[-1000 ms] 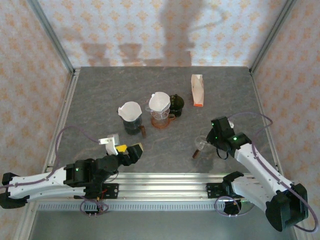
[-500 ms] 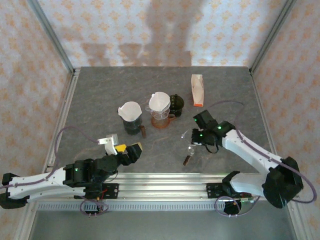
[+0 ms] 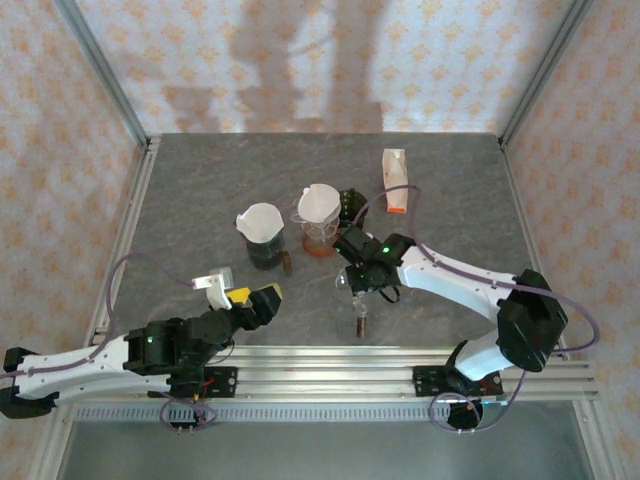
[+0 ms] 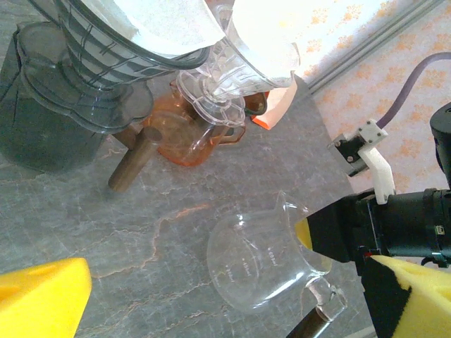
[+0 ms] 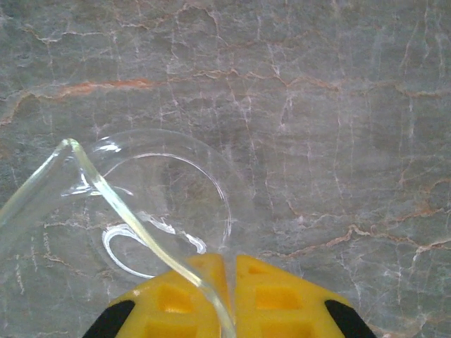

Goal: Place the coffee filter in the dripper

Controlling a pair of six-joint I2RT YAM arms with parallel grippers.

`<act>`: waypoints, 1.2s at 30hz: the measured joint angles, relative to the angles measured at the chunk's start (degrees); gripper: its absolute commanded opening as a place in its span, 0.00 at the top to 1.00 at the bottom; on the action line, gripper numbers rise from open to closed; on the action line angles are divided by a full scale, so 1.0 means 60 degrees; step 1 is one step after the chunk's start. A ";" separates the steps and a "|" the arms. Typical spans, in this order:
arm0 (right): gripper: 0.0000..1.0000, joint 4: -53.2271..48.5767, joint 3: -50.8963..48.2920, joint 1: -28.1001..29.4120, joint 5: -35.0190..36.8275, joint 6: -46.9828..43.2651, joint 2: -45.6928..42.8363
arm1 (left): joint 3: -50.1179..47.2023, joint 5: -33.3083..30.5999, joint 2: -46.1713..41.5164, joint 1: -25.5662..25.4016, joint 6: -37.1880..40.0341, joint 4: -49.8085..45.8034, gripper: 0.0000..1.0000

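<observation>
Swung left across the table (image 3: 200, 190), the right arm (image 3: 450, 280) now holds the jug (image 3: 347, 286) near the clear dripper (image 3: 320, 228), which has a filter (image 3: 320, 202) in it. The right fingers (image 5: 271, 296) clamp the jug's rim; the left fingers (image 3: 270, 293) gape.

Faint, unreadable graduation marks on glass carafe (image 4: 255, 262)

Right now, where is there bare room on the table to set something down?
Bare: far-left corner behind the dark dripper; right side past the carton. Crowded: centre, around the clear dripper and the right gripper holding the jug.
</observation>
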 measured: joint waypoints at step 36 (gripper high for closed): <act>0.48 0.4350 0.0583 -0.4244 -0.1552 0.1847 0.1315 | -0.0124 -0.0106 -0.0117 0.0000 -0.0047 -0.0113 0.00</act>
